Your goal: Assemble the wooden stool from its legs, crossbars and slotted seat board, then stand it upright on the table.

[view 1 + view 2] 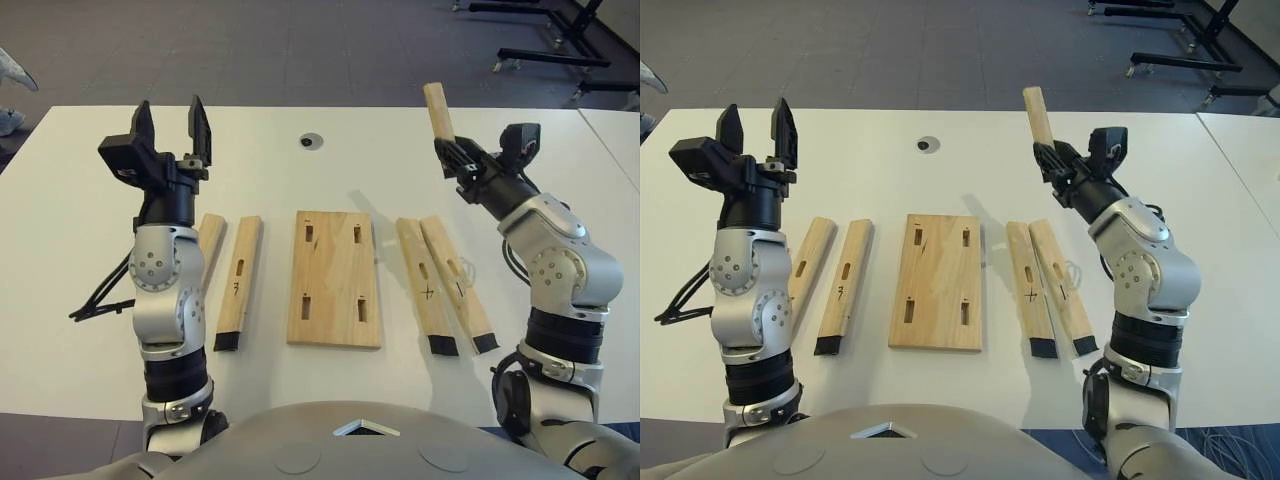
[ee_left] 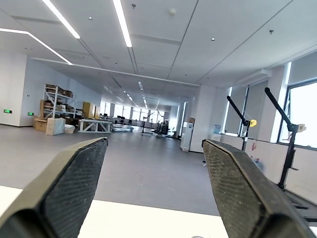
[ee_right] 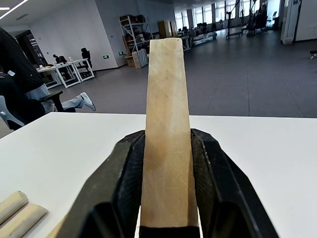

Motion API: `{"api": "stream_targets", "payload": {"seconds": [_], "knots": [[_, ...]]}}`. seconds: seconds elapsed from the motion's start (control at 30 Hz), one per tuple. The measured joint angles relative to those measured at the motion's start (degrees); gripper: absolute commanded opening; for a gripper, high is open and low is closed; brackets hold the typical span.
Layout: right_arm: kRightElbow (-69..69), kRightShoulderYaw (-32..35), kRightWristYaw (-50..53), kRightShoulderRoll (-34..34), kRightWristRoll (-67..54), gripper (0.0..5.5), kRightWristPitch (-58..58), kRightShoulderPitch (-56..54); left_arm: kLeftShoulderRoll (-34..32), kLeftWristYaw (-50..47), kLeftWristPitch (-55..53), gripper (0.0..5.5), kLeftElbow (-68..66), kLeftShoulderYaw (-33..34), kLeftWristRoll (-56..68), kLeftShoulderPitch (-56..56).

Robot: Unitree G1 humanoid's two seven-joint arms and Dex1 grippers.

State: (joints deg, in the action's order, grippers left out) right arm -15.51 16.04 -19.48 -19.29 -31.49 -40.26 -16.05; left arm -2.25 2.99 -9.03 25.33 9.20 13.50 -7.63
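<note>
The slotted seat board point(image 1: 335, 277) lies flat at the middle of the white table point(image 1: 80, 200). Two legs point(image 1: 240, 281) lie left of it and two more legs point(image 1: 428, 285) right of it, all with dark ends toward me. My right gripper point(image 1: 452, 150) is raised over the table's right side, shut on a short wooden crossbar point(image 1: 438, 112) that sticks up past its fingers point(image 3: 124, 178). My left gripper point(image 1: 170, 125) is held high above the left legs, pointing up, open and empty, its pads point(image 2: 74, 183) wide apart.
A small round grommet point(image 1: 312, 141) sits in the table behind the board. A black cable point(image 1: 100, 295) trails by the left arm. Another table's edge point(image 1: 615, 130) shows at the far right, with dark metal frames point(image 1: 560, 55) on the floor beyond.
</note>
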Motion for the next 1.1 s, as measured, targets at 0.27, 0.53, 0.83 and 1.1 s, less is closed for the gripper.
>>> {"api": "stream_targets", "payload": {"seconds": [0.27,0.53,0.83,1.1], "knots": [[-6.49,-15.78,-5.17,1.39,8.55,1.29,13.57,1.17,-0.33,6.55,-11.05,3.49,-1.62,0.25,17.90,-4.36],[-3.98,-29.59,-9.45,3.18,20.33,1.29,29.25,2.89,0.54,6.45,-29.26,3.49,-3.03,2.62,47.78,-6.58],[-0.52,-31.51,-9.96,5.38,22.05,1.29,31.64,1.91,0.02,5.01,-32.49,3.49,-5.04,0.10,49.75,-6.57],[1.78,-31.63,-10.80,6.37,22.04,1.29,32.14,1.91,0.18,5.04,-32.52,2.73,-5.48,-1.63,49.87,-6.61]]}}
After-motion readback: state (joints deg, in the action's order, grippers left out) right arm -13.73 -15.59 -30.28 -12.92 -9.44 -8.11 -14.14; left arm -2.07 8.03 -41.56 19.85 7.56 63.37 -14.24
